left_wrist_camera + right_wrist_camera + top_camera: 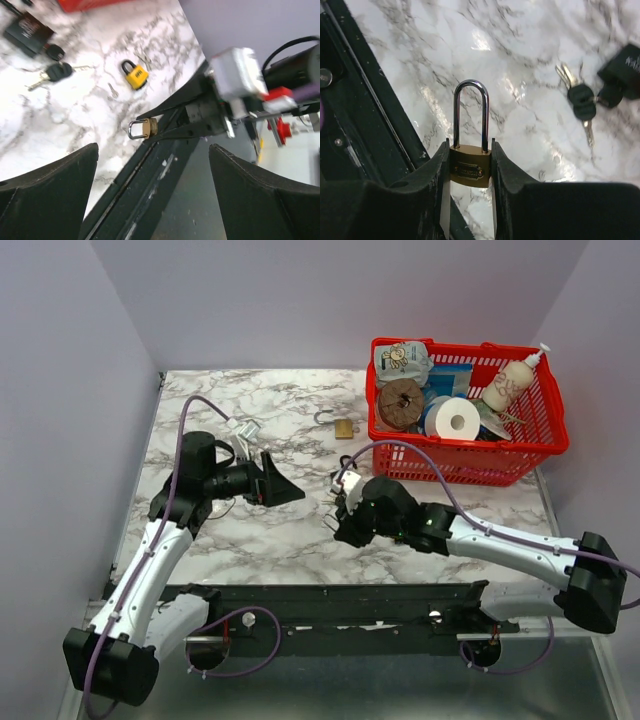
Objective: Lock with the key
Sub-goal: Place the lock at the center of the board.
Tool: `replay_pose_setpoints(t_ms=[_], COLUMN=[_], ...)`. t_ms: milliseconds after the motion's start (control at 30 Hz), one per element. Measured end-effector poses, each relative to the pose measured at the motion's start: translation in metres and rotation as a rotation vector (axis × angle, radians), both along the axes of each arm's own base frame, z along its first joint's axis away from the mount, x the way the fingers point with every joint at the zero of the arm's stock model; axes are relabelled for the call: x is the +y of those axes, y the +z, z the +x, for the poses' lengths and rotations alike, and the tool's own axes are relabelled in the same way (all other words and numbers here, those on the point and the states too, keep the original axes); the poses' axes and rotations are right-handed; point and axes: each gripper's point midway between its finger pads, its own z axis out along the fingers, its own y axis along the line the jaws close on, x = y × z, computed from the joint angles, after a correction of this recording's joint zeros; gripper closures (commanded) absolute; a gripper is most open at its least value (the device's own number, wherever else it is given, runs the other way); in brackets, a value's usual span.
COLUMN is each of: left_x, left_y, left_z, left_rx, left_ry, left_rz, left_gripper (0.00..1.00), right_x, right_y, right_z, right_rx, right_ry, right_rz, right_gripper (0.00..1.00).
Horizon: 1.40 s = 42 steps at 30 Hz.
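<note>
My right gripper (468, 152) is shut on a small brass padlock (469, 170), gripping its body from both sides. The steel shackle (470, 87) points away from the wrist, and both its legs enter the body. In the top view this gripper (341, 522) hovers over the middle of the marble table. Two black-headed keys (582, 99) lie flat on the marble, apart from the padlock; they also show in the left wrist view (56, 71). My left gripper (152, 155) is open and holds nothing, and it points at the held padlock (143, 128) from the left (283, 487).
A yellow padlock (135, 75) and a small bare key (113, 90) lie on the marble. A black block (623, 70) sits beside the keys. A brass lock with an open shackle (342, 427) lies near the red basket (462, 465) of odds and ends. A black rail (330, 602) runs along the near edge.
</note>
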Motion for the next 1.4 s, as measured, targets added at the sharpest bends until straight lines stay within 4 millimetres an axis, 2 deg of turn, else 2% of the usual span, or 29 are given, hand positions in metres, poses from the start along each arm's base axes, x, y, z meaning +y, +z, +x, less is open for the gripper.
replay_pose_setpoints(t_ms=[200, 367, 500, 667, 967, 1000, 1133, 1267, 1300, 1333, 1400], left_x=[0.017, 0.025, 0.028, 0.031, 0.031, 0.03, 0.031, 0.032, 0.032, 0.032, 0.032], left_y=[0.011, 0.014, 0.01, 0.006, -0.003, -0.003, -0.005, -0.007, -0.007, -0.008, -0.008], left_z=[0.014, 0.022, 0.026, 0.03, 0.033, 0.034, 0.034, 0.034, 0.034, 0.033, 0.033], left_rx=[-0.05, -0.065, -0.05, -0.039, -0.01, -0.01, -0.008, -0.005, -0.005, -0.004, -0.005], left_ry=[0.129, 0.191, 0.218, 0.232, 0.246, 0.247, 0.253, 0.256, 0.256, 0.256, 0.256], left_rz=[0.007, 0.003, 0.006, 0.008, -0.005, -0.007, -0.01, -0.01, -0.01, -0.01, -0.01], left_gripper=[0.01, 0.01, 0.01, 0.01, 0.01, 0.01, 0.01, 0.01, 0.01, 0.01, 0.01], right_x=[-0.018, -0.02, -0.022, -0.028, -0.042, -0.044, -0.047, -0.047, -0.046, -0.046, -0.045], right_y=[-0.026, -0.058, -0.084, -0.105, -0.12, -0.121, -0.123, -0.123, -0.123, -0.123, -0.123], right_z=[0.02, 0.015, 0.015, 0.019, 0.03, 0.031, 0.032, 0.033, 0.033, 0.033, 0.034], right_rx=[0.238, 0.396, 0.492, 0.538, 0.522, 0.518, 0.519, 0.523, 0.524, 0.526, 0.527], right_ry=[-0.294, -0.434, -0.549, -0.675, -0.832, -0.846, -0.887, -0.905, -0.906, -0.907, -0.908], right_rz=[0.035, -0.018, -0.095, -0.172, -0.25, -0.255, -0.251, -0.246, -0.247, -0.248, -0.248], right_gripper=[0.99, 0.99, 0.99, 0.99, 0.98, 0.96, 0.8, 0.77, 0.73, 0.6, 0.5])
